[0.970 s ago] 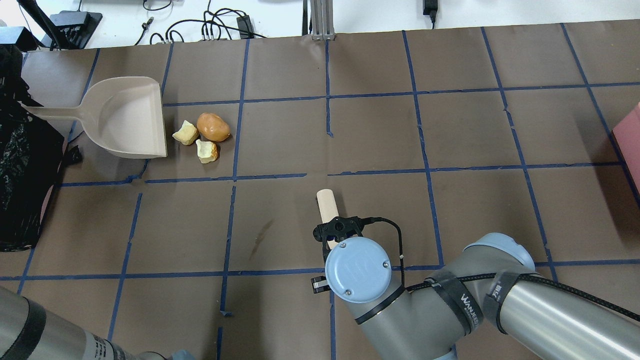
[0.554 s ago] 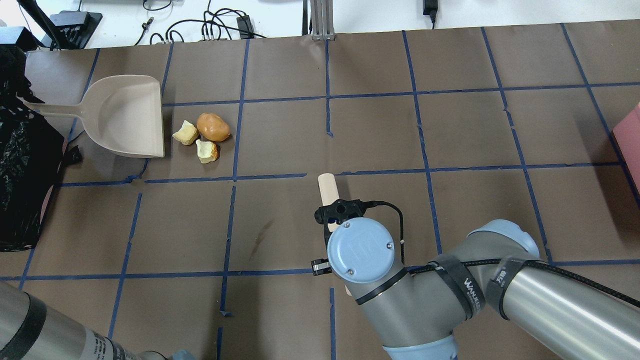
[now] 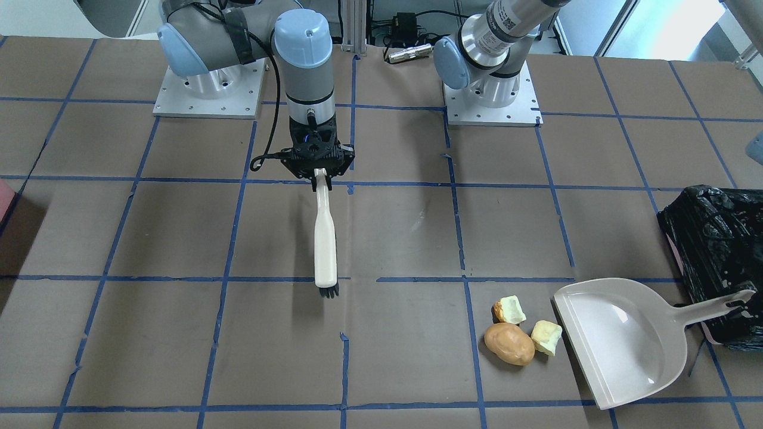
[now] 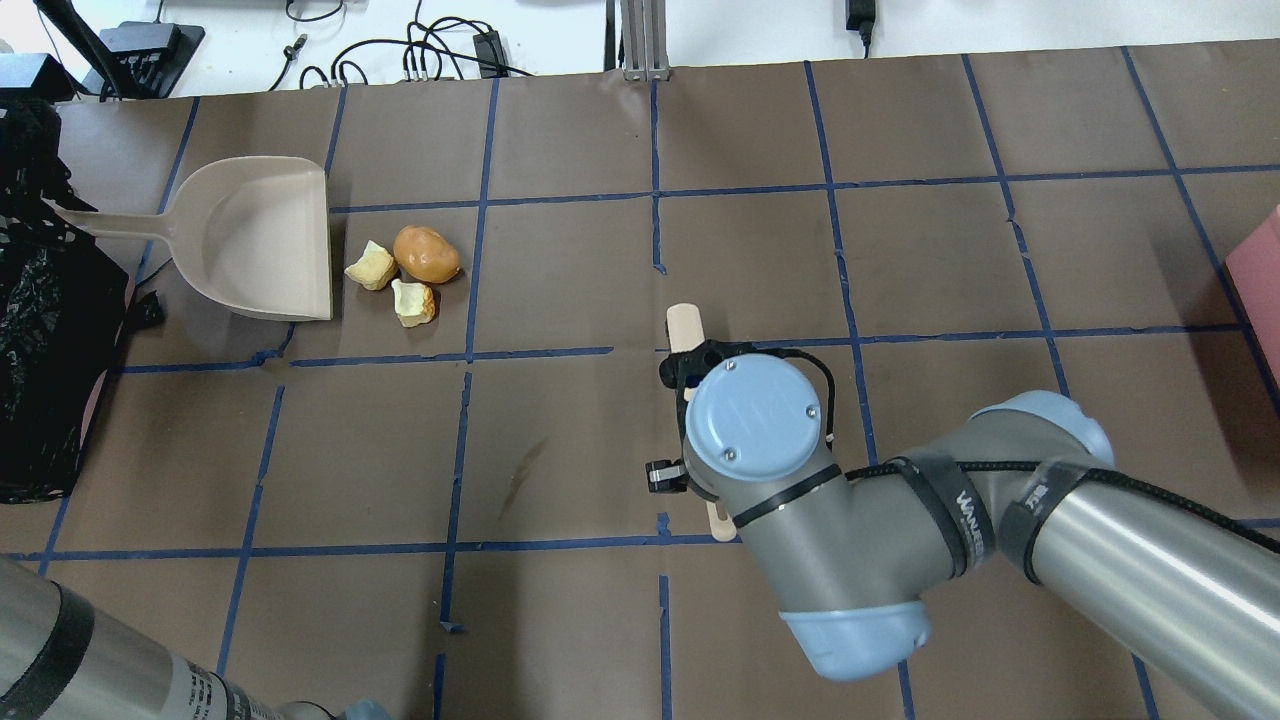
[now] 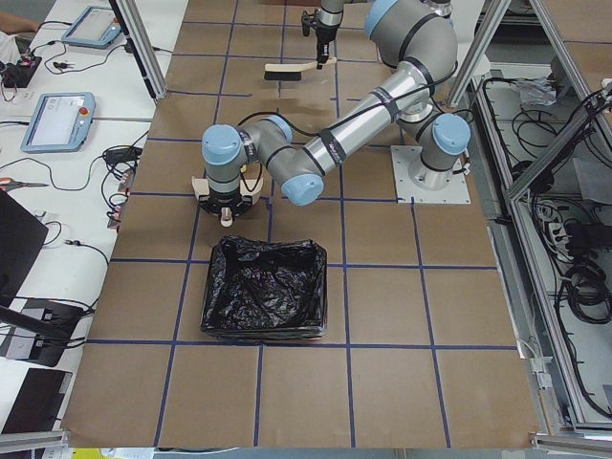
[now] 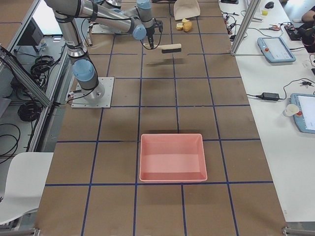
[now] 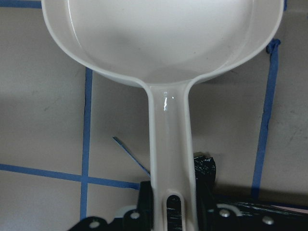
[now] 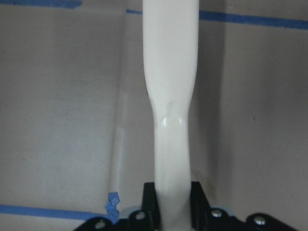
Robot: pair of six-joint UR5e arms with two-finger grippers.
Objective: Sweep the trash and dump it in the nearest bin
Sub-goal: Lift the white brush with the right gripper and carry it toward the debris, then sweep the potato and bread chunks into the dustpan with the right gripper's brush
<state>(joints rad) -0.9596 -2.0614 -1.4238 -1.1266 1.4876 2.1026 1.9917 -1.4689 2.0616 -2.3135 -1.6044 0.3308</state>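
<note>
The trash lies together on the brown table: a brown bun-like lump (image 3: 508, 344) and two pale chunks (image 3: 509, 309) (image 3: 546, 337), also in the overhead view (image 4: 426, 253). A beige dustpan (image 3: 620, 339) is held above the table right beside them, its mouth facing them. My left gripper (image 7: 172, 209) is shut on the dustpan's handle. My right gripper (image 3: 320, 174) is shut on a cream brush (image 3: 325, 238) held above the table, its black bristles (image 3: 328, 292) well apart from the trash. The bin (image 3: 715, 256), lined with a black bag, stands behind the dustpan handle.
A pink-red tub (image 6: 172, 157) with no bag sits far off at the table's right end (image 4: 1262, 280). Blue tape lines grid the table (image 4: 560, 450). Both arm bases (image 3: 205, 89) stand at the table's robot side. Cables lie beyond the far edge (image 4: 420, 60).
My right arm has carried the brush away from the robot's side and slightly right in the overhead view. The dustpan has shifted only slightly. The trash has not moved.
</note>
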